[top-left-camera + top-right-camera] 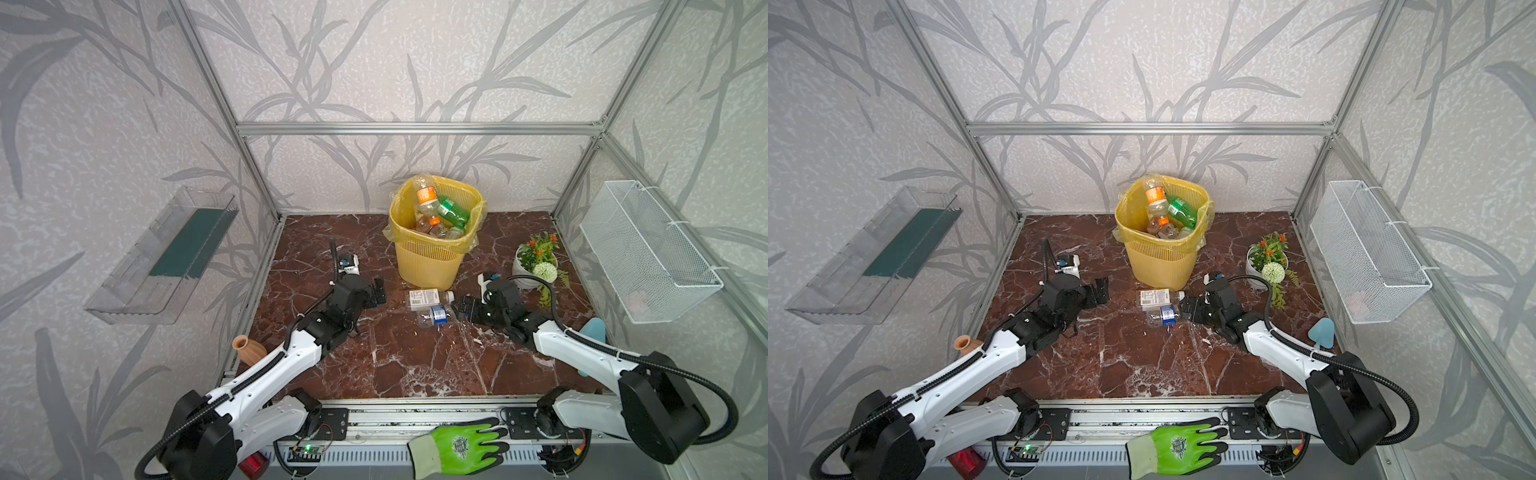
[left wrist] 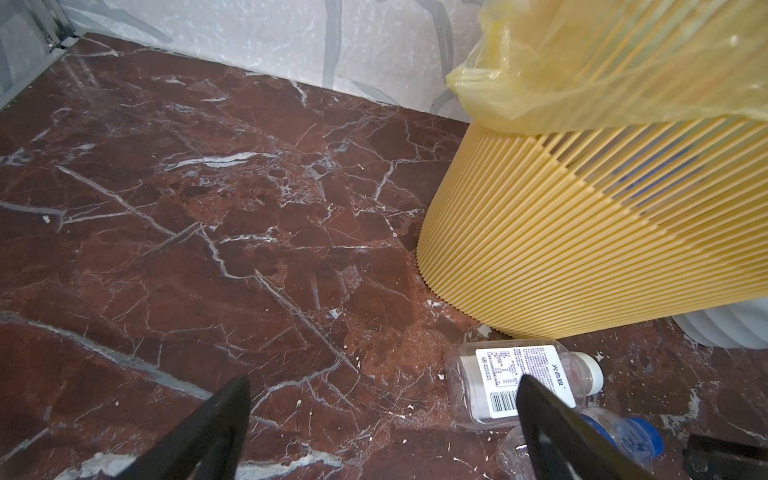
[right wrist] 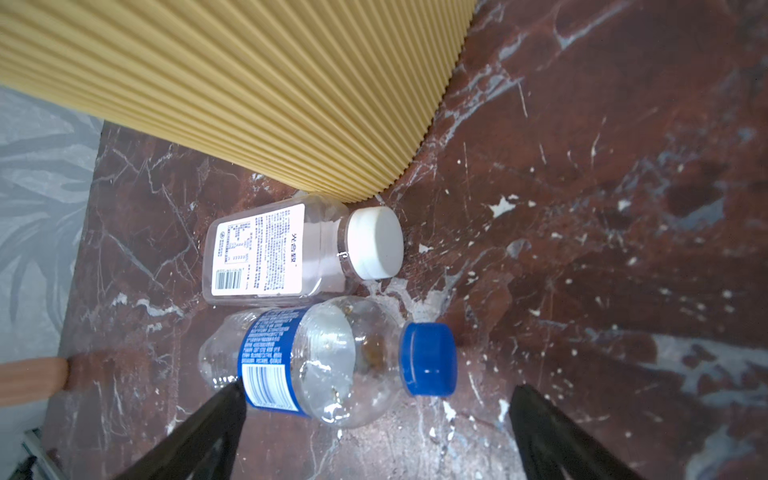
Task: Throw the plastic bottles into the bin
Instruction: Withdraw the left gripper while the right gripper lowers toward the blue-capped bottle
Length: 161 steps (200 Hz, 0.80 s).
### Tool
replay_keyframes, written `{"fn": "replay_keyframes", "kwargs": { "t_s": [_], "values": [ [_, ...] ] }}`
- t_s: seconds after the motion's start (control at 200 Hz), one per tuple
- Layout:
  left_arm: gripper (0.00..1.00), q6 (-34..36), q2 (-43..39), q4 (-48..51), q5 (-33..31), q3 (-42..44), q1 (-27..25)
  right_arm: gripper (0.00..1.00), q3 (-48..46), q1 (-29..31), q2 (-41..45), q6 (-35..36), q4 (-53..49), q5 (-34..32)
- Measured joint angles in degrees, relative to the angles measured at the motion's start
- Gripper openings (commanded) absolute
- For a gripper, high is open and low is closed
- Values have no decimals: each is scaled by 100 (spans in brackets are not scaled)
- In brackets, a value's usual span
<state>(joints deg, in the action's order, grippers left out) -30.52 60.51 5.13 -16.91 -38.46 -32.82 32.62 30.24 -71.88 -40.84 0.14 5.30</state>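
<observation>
So far: several bottles (image 1: pixel 438 212) in bin (image 1: pixel 424 257).
Remaining: white-cap bottle (image 1: pixel 428 298), blue-cap bottle (image 1: pixel 434 316) lying on table (image 1: pixel 415 365), bin's 6 o'clock.
L gripper (image 1: pixel 377 294): released, empty, bottles' 9 o'clock.
R gripper (image 1: pixel 460 309): released, empty, 3 o'clock.

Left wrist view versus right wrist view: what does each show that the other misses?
Left wrist only: the yellow bag hanging over the bin, and a white pot. Right wrist only: a tan vase at the frame edge. Both: the bin's slatted wall, with the white-capped bottle and the blue-capped bottle lying beside it on the marble tabletop.
</observation>
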Motion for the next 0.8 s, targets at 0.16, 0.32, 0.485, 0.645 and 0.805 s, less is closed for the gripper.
{"fn": "replay_keyframes", "kwargs": {
  "t_s": [0.16,0.32,0.485,0.645,0.805],
  "values": [
    [99,-15,0,83,0,4,0,99,87,459,-208,-848,-197,-310],
    [99,-15,0,79,-15,42,0,99,142,802,-448,-1661,-249,-579],
    [99,-15,0,72,-20,195,0,99,442,1019,-710,-2175,-413,-898],
    [99,-15,0,52,-22,225,0,99,734,1051,-1231,-2479,-341,-1040],
    [99,-15,0,31,-22,254,0,99,885,1064,-1703,-2601,-214,-1130]
  ]
}}
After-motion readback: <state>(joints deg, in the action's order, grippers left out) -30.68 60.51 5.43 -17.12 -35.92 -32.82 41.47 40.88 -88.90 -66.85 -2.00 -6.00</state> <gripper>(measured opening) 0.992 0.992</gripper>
